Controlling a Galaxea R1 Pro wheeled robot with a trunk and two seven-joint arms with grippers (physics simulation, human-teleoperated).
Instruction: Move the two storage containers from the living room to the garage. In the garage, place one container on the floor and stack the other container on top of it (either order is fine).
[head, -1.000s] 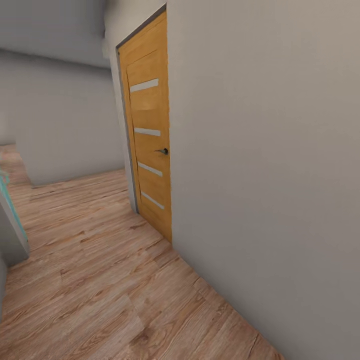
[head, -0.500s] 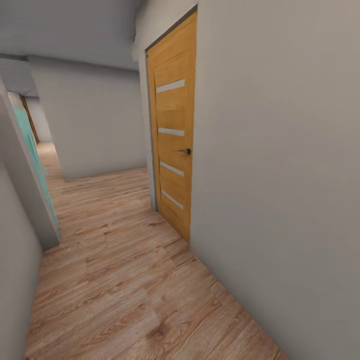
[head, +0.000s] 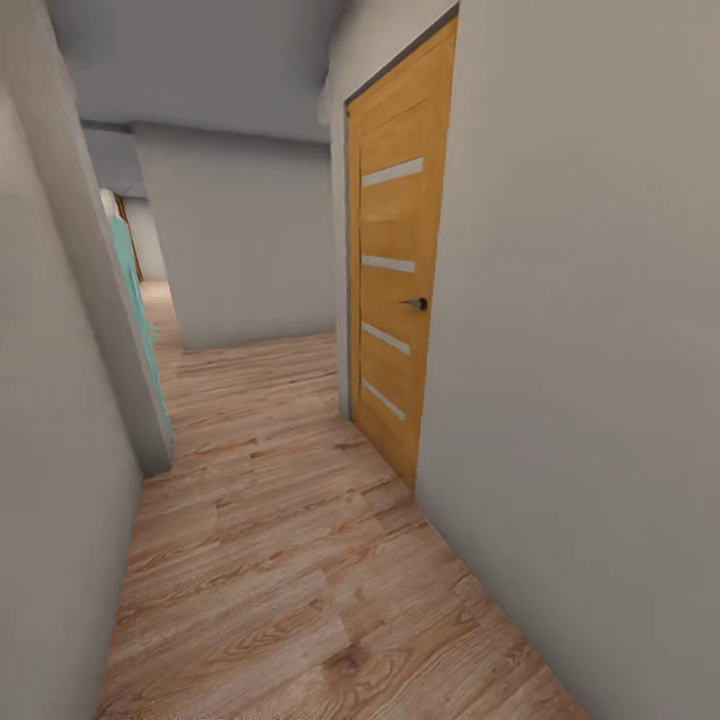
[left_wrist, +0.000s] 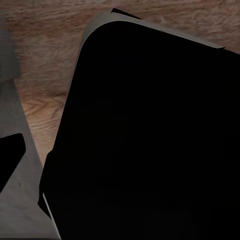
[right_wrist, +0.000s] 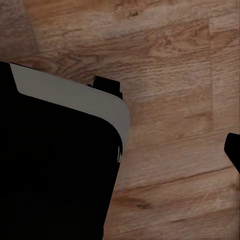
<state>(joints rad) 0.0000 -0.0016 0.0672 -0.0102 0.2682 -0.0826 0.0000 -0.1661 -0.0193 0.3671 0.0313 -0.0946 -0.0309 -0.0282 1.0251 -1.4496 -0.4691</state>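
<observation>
- In transit: head view looks down a narrow hallway, wood floor (head: 290, 560), grey wall (head: 600, 350) close on the right, another wall (head: 50, 450) on the left.
- Closed door (head: 395, 300) with handle (head: 415, 303) ahead on the right; teal panel (head: 135, 300) past the left corner; passage opens further on.
- Containers not in view, so location can't be told; no concrete floor here, so this isn't the garage.
- Wrist views: dark robot body (left_wrist: 150, 140) over planks (right_wrist: 170, 75); small dark tips at frame edges, but spread or pressed together can't be told.
- Judgement: step in hand is driving. Do it well by holding the base centred between the walls, arms tucked, slowing before the left corner, and keeping the head aimed along the corridor.
- Risk: clipping the right wall or door frame on a turn.
</observation>
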